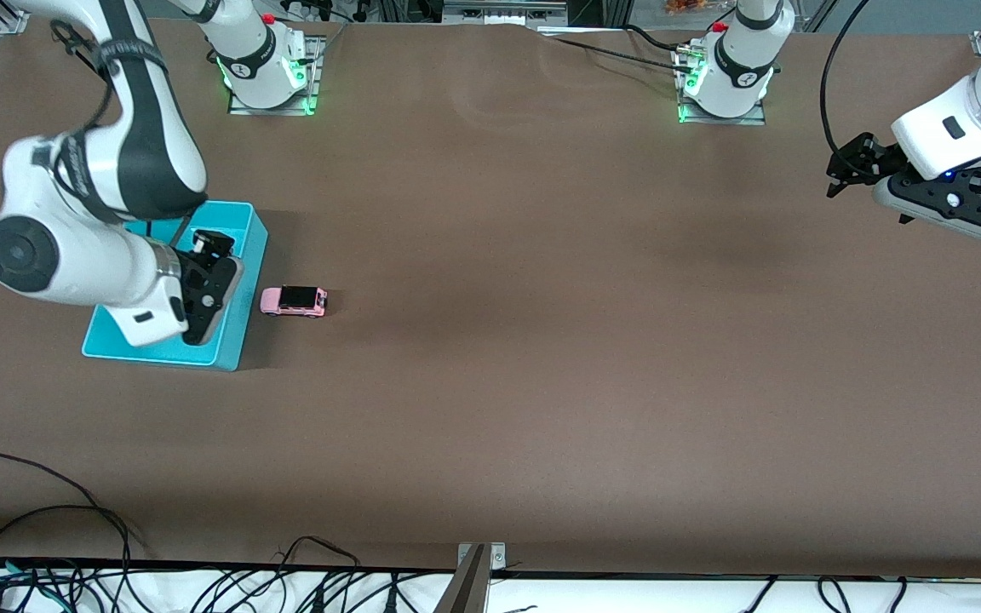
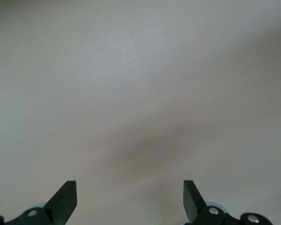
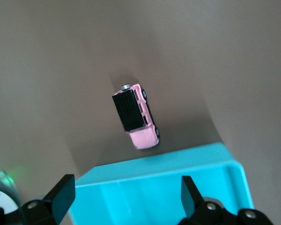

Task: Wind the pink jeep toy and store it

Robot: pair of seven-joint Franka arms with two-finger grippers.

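Pink jeep toy [image 1: 294,300] on table beside turquoise bin [image 1: 239,319]

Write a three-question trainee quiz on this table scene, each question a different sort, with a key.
1. True or false: the pink jeep toy lies inside the turquoise bin.
2. Which gripper is over the bin? A) left gripper B) right gripper
3. Fill in: both grippers' jaws stand ____.

Key: 1 false, it sits on the table beside the bin; 2 B; 3 open.
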